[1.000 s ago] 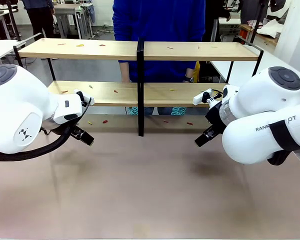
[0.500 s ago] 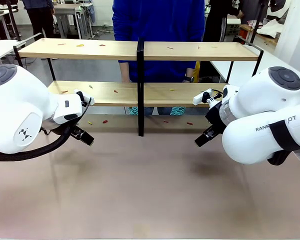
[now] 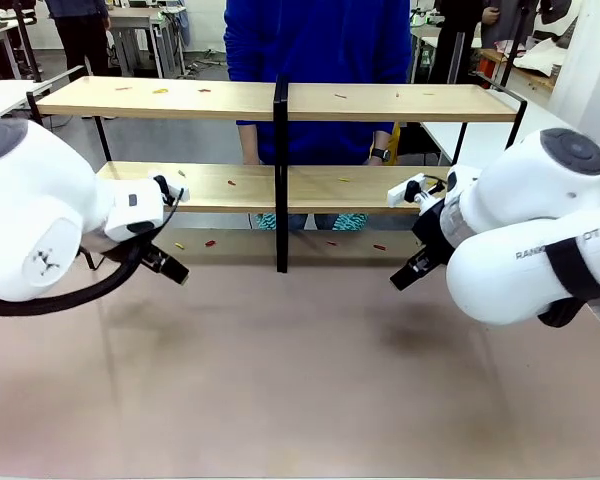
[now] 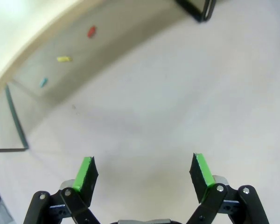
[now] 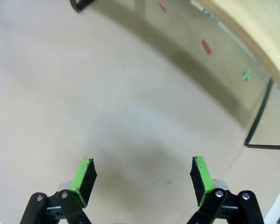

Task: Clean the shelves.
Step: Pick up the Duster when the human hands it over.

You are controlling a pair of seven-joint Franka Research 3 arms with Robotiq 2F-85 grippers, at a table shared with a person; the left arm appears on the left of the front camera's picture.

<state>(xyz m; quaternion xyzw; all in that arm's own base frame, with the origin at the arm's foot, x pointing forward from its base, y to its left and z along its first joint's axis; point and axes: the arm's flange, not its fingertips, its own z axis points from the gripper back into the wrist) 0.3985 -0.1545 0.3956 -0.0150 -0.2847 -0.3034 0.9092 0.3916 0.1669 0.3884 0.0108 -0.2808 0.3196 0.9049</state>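
- The shelves (image 3: 400,102), a wide two-tier rack of long light wooden boards in a thin black metal frame with a central upright, stand along the far edge of the brownish-grey tabletop (image 3: 300,380) and span most of its width.
- Upper board: small coloured scraps (image 3: 160,91) in red, yellow and orange lie scattered over both halves. Lower board: a few more of the same.
- Tabletop beneath the lower board: a yellow scrap (image 4: 63,59) and a red scrap (image 4: 91,31) lie near the far edge.
- The left wrist view adds a teal scrap (image 4: 44,82) beside these two. The left gripper (image 4: 143,170) is spread wide over bare tabletop, with nothing between its green pads.
- The right wrist view shows a pink scrap (image 5: 163,5), a second red scrap (image 5: 206,46) and a green scrap (image 5: 246,74) under the board edge. The right gripper (image 5: 142,170) is likewise spread wide and empty.
- Front view: the white arm bodies cover both ends of the lower board, and each finger gap is hard to make out.
- A person in a blue top (image 3: 320,40) stands behind the shelves, cut off by the upper picture edge.
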